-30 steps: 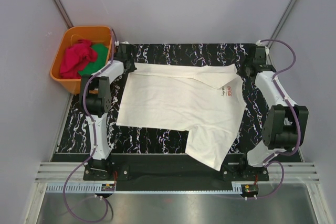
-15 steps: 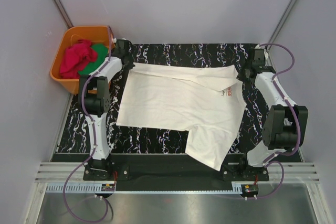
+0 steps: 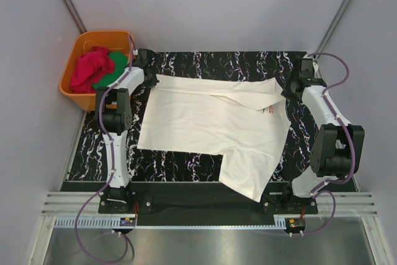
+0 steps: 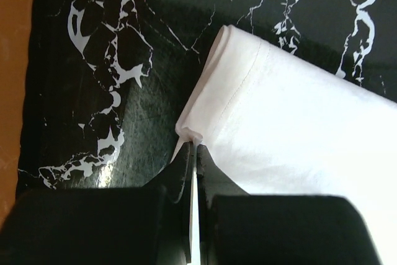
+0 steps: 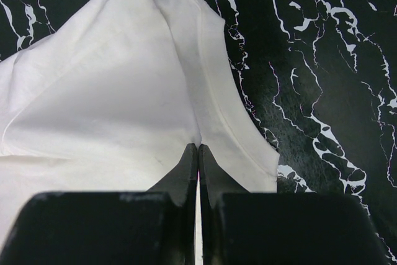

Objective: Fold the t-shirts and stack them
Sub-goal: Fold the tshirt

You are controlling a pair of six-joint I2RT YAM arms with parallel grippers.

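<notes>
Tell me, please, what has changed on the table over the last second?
The left end effector and right end effector drew the cream t-shirt's far edge nearer, widening the folded band, which now hides more of the chest print. Both stayed shut on it; the shirt's near half and the orange tub did not move.

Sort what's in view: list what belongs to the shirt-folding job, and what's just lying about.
Job:
- cream-white t-shirt, spread on the black marbled mat
- left tool and right tool, each shut on its far edge
- red t-shirt, bunched in the orange tub

Lying about:
- orange tub
- green cloth inside it, kind unclear
- black marbled mat
</notes>
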